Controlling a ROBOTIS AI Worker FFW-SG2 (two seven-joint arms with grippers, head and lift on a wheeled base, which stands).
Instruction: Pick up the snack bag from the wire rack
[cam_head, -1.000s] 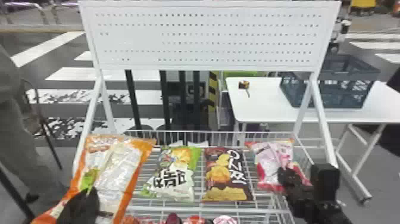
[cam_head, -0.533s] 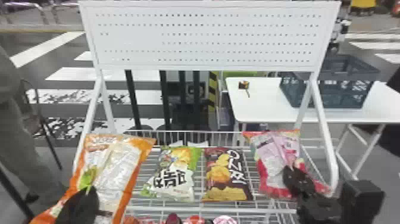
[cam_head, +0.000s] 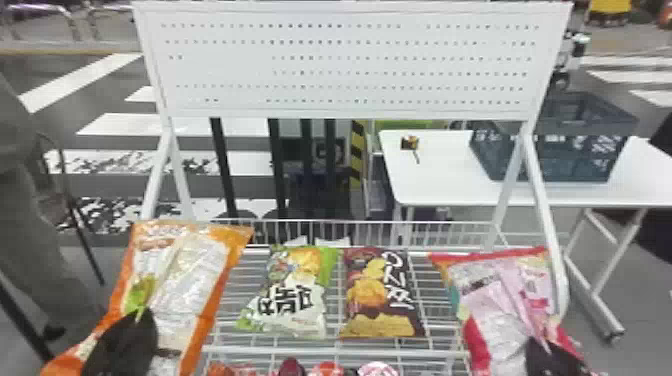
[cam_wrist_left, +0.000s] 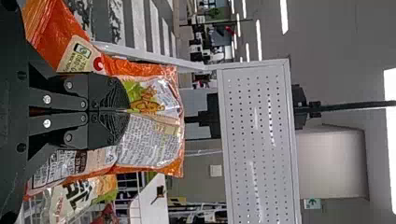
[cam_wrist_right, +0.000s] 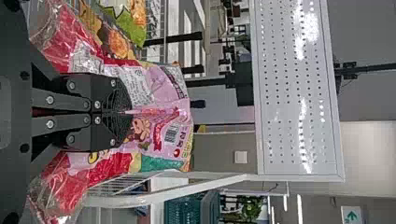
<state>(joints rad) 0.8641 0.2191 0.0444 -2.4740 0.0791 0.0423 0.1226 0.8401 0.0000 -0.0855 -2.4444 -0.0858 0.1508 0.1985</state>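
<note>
White table (cam_head: 440, 185) (crate (cam_head: 562, 162) aboard) behind wire rack (cam_head: 350, 352) with 2 bags (cam_head: 375, 295).

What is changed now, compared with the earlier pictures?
The right gripper drew the pink bag nearer the robot and rightward. The left gripper and orange bag shifted slightly left. Neither bag was let go. The green bag and brown bag stayed on the wire rack.

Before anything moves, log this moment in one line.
left pincer: shut on orange bag | right pincer: shut on pink bag | wire rack: green-and-white bag lying beside brown bag
</note>
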